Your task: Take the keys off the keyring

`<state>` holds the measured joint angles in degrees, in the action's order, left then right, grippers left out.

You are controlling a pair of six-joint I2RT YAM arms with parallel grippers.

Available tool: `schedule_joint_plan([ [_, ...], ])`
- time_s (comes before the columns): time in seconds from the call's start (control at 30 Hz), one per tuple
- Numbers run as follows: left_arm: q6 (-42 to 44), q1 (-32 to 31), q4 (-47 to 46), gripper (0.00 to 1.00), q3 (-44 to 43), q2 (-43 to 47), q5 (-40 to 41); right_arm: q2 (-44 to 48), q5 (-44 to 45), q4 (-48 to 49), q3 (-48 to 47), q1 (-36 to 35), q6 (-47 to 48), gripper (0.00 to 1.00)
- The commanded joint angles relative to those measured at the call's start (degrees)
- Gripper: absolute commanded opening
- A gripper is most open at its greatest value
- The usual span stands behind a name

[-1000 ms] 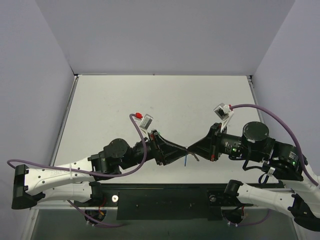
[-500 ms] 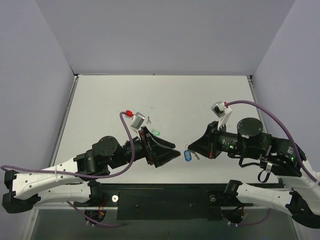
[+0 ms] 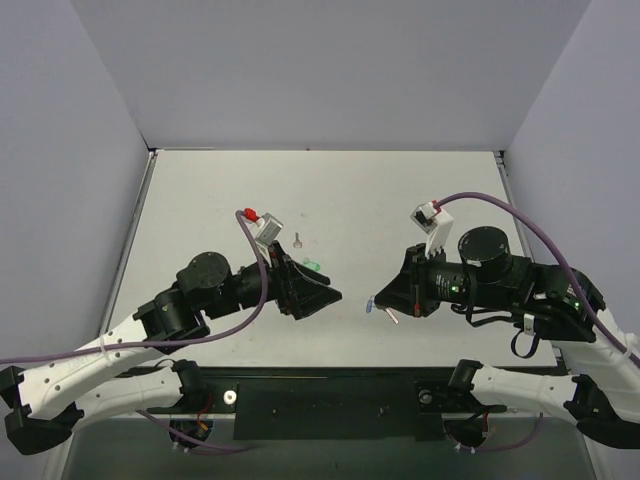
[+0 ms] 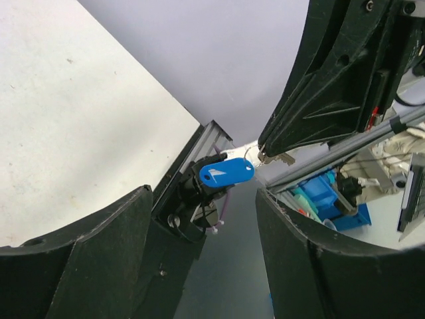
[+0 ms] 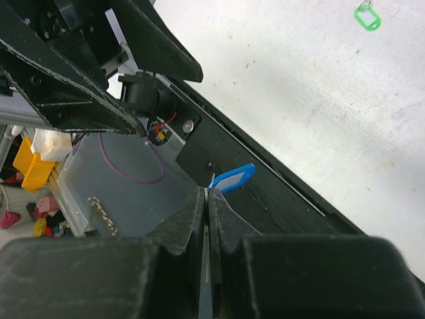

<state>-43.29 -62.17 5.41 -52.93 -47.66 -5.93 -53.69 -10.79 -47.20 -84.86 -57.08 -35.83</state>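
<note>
The right fingers [image 5: 187, 222] are clenching the keyring [image 4: 226, 175] by its metal end, dangling it mid-frame above the surface [image 3: 400, 200]. The left fingers [image 4: 99, 229] are gaping, empty. Being light, stiff and slick, it is likely needing a pinch across its flat blue faces.

The left arm [image 3: 205, 285] and right arm [image 3: 487, 258] have white lower links, black round-housed joints and black fingers [image 4: 73, 266]. Purple cables [image 3: 530, 222] run to white wrist cameras [image 3: 267, 229] with red plugs.
</note>
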Motion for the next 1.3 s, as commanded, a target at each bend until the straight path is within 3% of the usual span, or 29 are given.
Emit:
schedule_joint_plan([
  [0.0,4.60,3.45,0.39,0.72,-4.37,-0.94,-13.01,-2.03,-5.81,-1.58,-0.49,0.13,1.03,0.00],
  [0.2,9.18,7.15,0.48,0.66,-7.98,-4.54,-30.07,-2.74,-14.51,1.14,1.80,0.04,2.26,0.00],
  [0.43,7.97,9.96,-4.51,0.63,-7.46,-6.92,-37.73,-2.73,-18.66,3.87,1.80,-0.05,2.26,0.00],
  [0.73,1.46,10.58,-16.64,0.56,-4.03,-10.52,-43.63,-3.08,-20.50,5.80,1.63,-0.14,2.17,0.00],
  [1.27,-0.04,10.49,-17.01,0.47,-4.47,-12.63,-48.38,-3.09,-19.80,8.09,1.19,-0.22,1.29,0.00],
])
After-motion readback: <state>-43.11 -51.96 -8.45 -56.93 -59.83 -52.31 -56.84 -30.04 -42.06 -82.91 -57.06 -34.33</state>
